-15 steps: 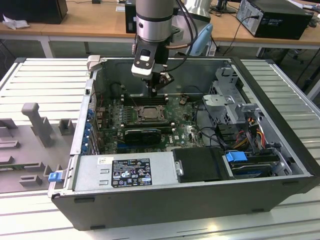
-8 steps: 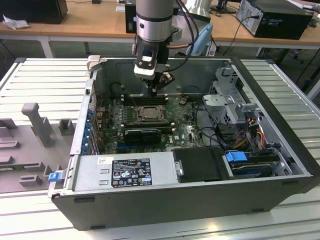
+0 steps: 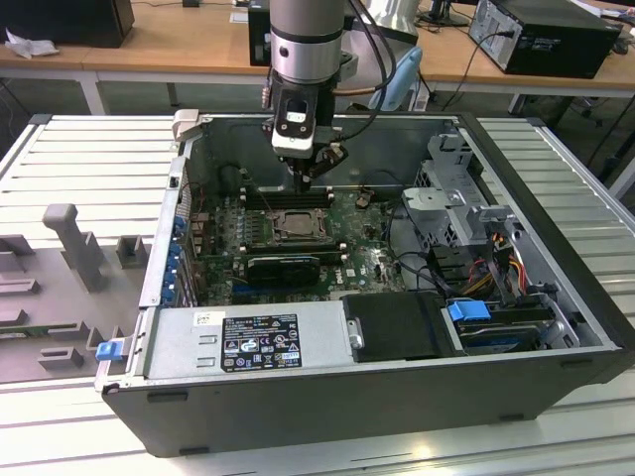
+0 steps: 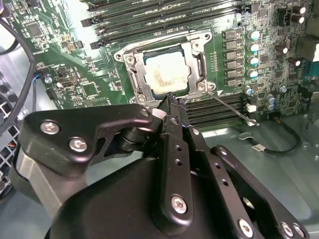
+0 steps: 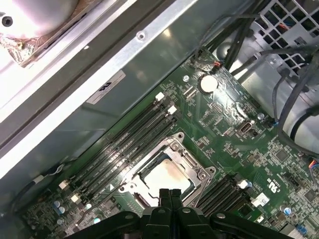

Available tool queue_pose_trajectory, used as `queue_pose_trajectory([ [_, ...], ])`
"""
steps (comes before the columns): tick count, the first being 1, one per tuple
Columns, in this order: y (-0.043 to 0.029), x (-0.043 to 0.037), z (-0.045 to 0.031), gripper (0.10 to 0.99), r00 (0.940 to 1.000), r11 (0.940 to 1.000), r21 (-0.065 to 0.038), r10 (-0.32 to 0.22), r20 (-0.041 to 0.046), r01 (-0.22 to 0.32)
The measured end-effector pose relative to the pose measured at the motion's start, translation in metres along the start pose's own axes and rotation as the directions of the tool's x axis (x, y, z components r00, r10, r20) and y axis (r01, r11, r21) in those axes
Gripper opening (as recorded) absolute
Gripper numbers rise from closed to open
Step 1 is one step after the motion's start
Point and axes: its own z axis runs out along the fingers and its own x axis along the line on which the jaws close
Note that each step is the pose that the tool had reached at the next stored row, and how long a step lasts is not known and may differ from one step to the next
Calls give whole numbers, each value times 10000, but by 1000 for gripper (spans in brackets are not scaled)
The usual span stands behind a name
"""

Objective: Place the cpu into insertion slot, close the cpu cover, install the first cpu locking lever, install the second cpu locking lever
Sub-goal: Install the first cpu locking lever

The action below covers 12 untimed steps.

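The gripper (image 5: 170, 193) has its two fingers pressed together with nothing between them. Its tips are in the air above the insertion slot (image 4: 128, 59), where the cpu (image 4: 167, 74) lies flat under the cpu cover (image 4: 193, 56). If the tips push crooked, they could slip off the thin locking lever (image 4: 230, 107) below them and scratch the green board (image 4: 75, 74), which sits inside the big computer case (image 3: 556, 198) below the gripper.
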Motion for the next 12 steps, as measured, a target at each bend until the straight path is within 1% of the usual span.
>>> queue_pose_trajectory([
  [5, 0, 0, 0, 106, 9992, 9992, 3, -410, -18, 410],
  [9, 0, 0, 0, 106, 9962, 9962, 6, -876, -39, 876],
  [12, 0, 0, 0, 106, 9936, 9937, 8, -1124, -50, 1124],
])
